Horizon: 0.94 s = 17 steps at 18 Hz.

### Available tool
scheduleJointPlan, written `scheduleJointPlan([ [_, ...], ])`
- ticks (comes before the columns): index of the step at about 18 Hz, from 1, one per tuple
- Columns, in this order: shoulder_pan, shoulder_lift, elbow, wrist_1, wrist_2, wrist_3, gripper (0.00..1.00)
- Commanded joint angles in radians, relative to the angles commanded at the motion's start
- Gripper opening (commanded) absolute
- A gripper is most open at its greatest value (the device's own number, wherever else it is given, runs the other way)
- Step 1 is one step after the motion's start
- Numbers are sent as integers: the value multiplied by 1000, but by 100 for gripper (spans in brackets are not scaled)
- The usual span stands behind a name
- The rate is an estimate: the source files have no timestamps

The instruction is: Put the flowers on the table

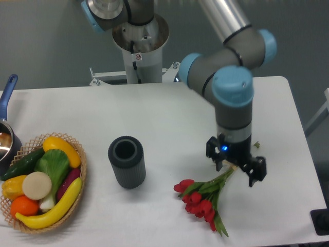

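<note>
- Closest to us, the flowers (201, 199) lie flat on the table (169, 113), red heads toward the front edge, off to the right of the dark cylinder cup (126, 162).
- Their stems run up and to the right, away from the cup, and pass under the gripper (236, 170).
- We see the gripper hanging over those stems with its two fingers spread apart and nothing held between them.
- Way over on the far side of the cup from the flowers sits a wicker basket (77, 198) of vegetables.
- Behind the basket, further left of the cup, a pot with a blue handle (7, 95) pokes in at the table's left edge.
- Furthest back, beyond the cup, is the arm's base column (140, 49).
</note>
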State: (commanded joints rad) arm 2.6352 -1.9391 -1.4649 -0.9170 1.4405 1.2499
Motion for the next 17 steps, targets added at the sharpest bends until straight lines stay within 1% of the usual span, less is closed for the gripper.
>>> scheduleJointPlan([
  [3,34,37,-6,-77,-5,115,100],
  [4,48,43,-8,-97,-14,146,100],
  [6,81,74,-12,-131,-48,210,100],
  [9,130,129,-63,-140,-55,319,100],
  [12,192,170,-113,-141,-121,423,100],
  [15,204,184,-135,-140,-137,434,100],
  [17,203,184,-137,-138,-137,434,100],
])
